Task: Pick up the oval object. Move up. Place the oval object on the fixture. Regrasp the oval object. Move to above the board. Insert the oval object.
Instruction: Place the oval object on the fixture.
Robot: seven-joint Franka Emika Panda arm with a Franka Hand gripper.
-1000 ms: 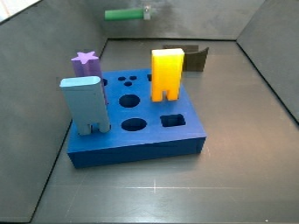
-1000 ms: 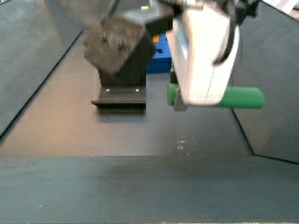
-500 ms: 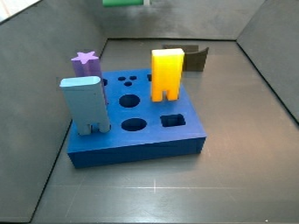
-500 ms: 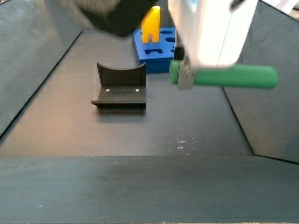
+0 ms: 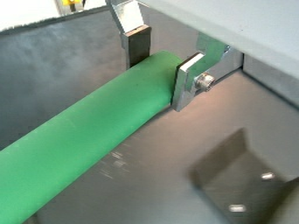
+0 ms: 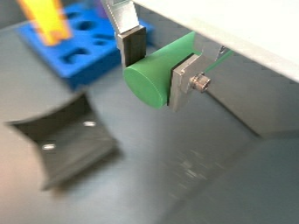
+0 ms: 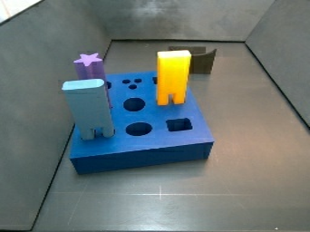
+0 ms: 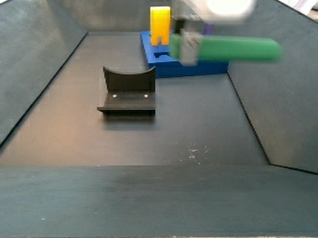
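My gripper (image 5: 163, 59) is shut on the oval object (image 5: 87, 127), a long green rod held level near one end between the silver fingers. It also shows in a wrist view (image 6: 158, 72) and in a side view (image 8: 233, 49), high above the floor. The gripper (image 8: 199, 37) is mostly out of that frame. The dark fixture (image 8: 126, 91) stands on the floor below and to one side, and shows in both wrist views (image 6: 65, 147) (image 5: 246, 179). The blue board (image 7: 140, 122) carries a yellow forked block (image 7: 175, 75). In that side view the gripper and rod are out of sight.
On the board stand a grey-blue rectangular block (image 7: 89, 109) and a purple star piece (image 7: 87, 62), with several open holes beside them. Grey walls (image 7: 49, 118) ring the dark floor (image 8: 137, 149). The fixture (image 7: 200, 59) also shows behind the board.
The gripper has risen with the green rod: it has left the top of one side view and climbed toward the top in the other.
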